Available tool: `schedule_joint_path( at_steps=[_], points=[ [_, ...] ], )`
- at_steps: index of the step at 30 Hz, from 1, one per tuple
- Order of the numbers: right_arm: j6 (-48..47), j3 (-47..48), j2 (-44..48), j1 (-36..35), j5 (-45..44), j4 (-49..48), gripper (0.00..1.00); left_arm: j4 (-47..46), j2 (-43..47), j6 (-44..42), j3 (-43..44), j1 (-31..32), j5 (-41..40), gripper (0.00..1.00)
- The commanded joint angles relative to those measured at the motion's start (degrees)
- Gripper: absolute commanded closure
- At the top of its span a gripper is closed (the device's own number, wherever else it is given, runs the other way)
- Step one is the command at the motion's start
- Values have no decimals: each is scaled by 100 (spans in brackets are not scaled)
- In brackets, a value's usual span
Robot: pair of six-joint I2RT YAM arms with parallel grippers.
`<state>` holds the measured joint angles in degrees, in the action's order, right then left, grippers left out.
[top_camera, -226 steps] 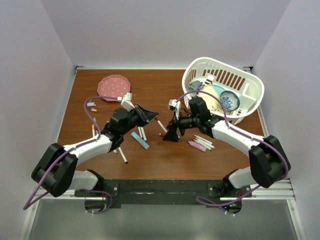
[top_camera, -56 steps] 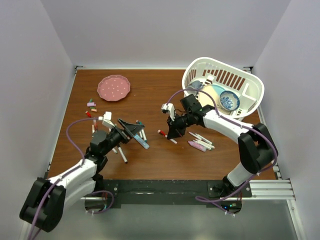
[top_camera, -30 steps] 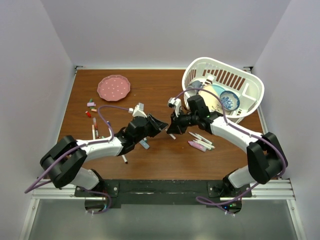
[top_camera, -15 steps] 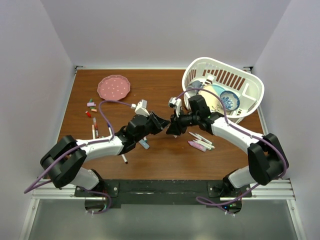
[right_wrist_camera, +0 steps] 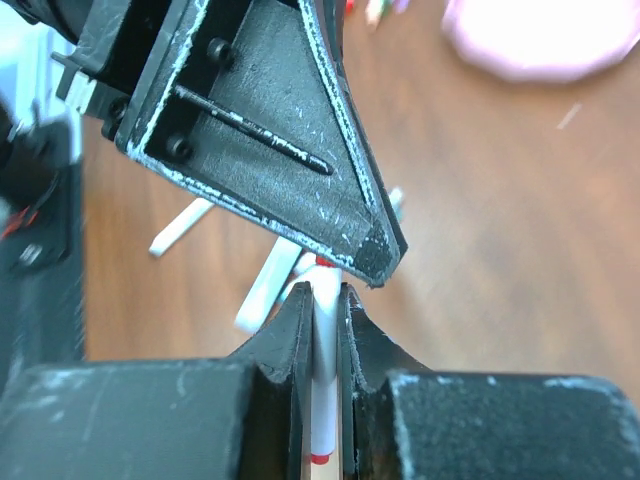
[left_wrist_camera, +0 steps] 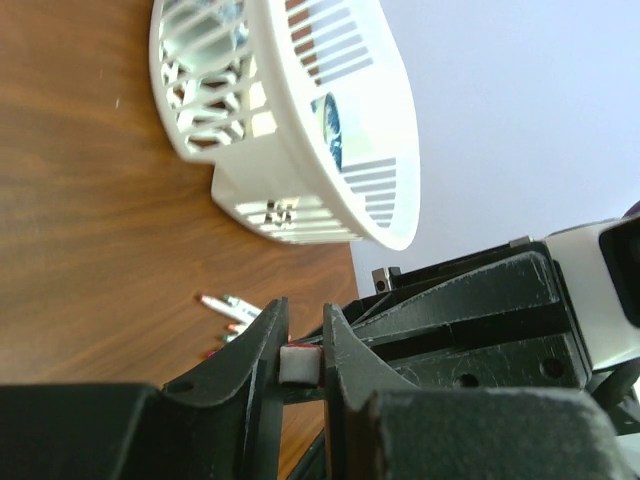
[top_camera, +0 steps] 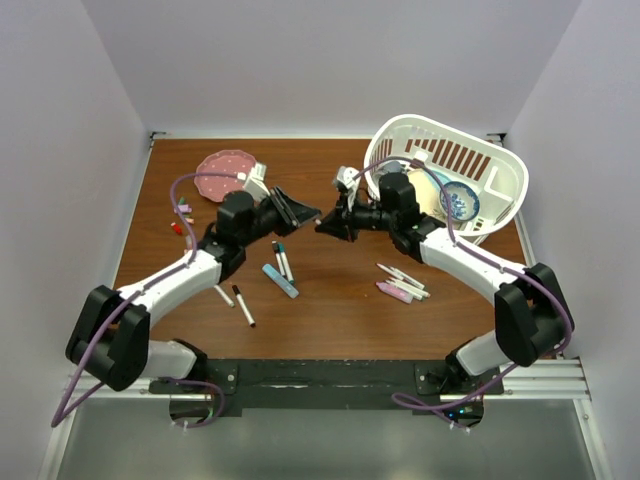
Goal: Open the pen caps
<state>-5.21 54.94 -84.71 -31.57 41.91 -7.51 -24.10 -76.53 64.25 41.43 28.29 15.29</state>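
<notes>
- White and slim, a marker (right_wrist_camera: 324, 385) sat clamped between the closed fingers of the right gripper (top_camera: 326, 226), its barrel running straight out past the fingertips in the right wrist view.
- A red cap (right_wrist_camera: 323, 262) showed at the marker's far end, just beyond the right fingertips and tucked under the tip of the left gripper (top_camera: 303, 212).
- The left gripper's fingers were pinched on that capped end; in the left wrist view the piece between them looked pale with a red edge.
- Whether the cap had come free of the barrel could not be told.
- Both grippers met tip to tip above the middle of the wooden table (top_camera: 330, 325), raised off its surface.
- Two white pens (top_camera: 282, 260) lay side by side below the left gripper, with a blue highlighter (top_camera: 281, 281) just nearer the arm bases.
- A small cluster of pens (top_camera: 402, 283) lay under the right arm.
- Loose caps (top_camera: 181, 212) were scattered near the table's left edge.
- A pink plate (top_camera: 222, 172) sat at the far left, and a white basket (top_camera: 500, 165) holding dishes stood at the far right.
</notes>
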Motion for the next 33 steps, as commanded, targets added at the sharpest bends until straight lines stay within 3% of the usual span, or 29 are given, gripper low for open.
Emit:
schedule_joint_path(
  at_steps=[1,7,20,28,33],
  points=[
    [-225,-396,-90,28,889,1867,100,115,358,-807,1287,-1476,-2548,100],
    [-313,-335,-222,28,793,1998,100,423,455,-1134,1114,-1660,-2874,100],
    [-472,-185,-485,11,687,2297,100,819,411,-1037,1359,-2829,-2900,100],
    [-769,-203,-327,63,441,2376,100,968,403,-1247,859,-3549,-2111,100],
    [-1087,-211,-187,265,520,2482,100,1161,-184,-1678,638,-3901,-1661,100]
  ],
)
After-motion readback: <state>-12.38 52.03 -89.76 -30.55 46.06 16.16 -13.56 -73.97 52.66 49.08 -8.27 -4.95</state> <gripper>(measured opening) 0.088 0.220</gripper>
